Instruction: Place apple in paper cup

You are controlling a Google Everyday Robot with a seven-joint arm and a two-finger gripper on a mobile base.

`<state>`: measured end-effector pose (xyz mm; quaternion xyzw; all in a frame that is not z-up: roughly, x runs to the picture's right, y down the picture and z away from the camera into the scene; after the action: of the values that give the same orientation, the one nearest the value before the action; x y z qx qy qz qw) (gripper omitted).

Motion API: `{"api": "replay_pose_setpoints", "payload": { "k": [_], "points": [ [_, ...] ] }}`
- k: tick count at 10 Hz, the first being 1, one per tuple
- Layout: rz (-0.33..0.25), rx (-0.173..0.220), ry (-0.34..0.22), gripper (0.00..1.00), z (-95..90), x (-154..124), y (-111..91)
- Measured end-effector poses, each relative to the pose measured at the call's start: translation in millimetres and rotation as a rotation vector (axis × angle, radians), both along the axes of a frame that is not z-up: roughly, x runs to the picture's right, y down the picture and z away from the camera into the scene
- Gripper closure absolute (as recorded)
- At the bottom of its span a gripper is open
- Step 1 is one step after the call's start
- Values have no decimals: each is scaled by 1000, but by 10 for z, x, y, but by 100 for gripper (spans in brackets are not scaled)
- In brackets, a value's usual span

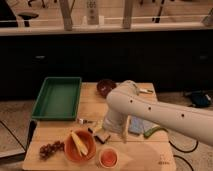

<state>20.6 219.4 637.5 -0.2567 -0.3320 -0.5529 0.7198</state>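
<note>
**Apple Seated in Cup; Clean Withdrawal Called For**

The apple (pixel 108 158) is seen resting inside the cup (pixel 100 161), near the front edge of the counter (pixel 150 156) and a little right of its middle. The cup stands just beside the orange bowl (pixel 70 156), on the bowl's right. The placing is judged all but done, so the step in hand is taken to be release and retreat.

A straight upward lift is advised, since a light paper cup is easily tipped or dragged by a sideways brush. Release should be confirmed before any rise, so that the apple is not carried out again. A swing toward the bowl is best avoided.

The arm (pixel 165 117) is brought in from the right edge. Its thick white link runs up and left to a bend above the middle of the counter. From there the last link is dropped toward the front edge. The pincer (pixel 103 135) is held just behind the cup, apart from the apple. Whether it is spread or pressed together cannot be told.
</note>
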Motion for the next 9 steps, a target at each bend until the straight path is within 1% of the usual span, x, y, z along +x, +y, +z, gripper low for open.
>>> {"api": "replay_pose_setpoints", "payload": {
  "k": [6, 9],
  "points": [
    [11, -22, -4, 20, 26, 32, 42],
    [13, -31, -16, 20, 31, 64, 60]
  ]
}}
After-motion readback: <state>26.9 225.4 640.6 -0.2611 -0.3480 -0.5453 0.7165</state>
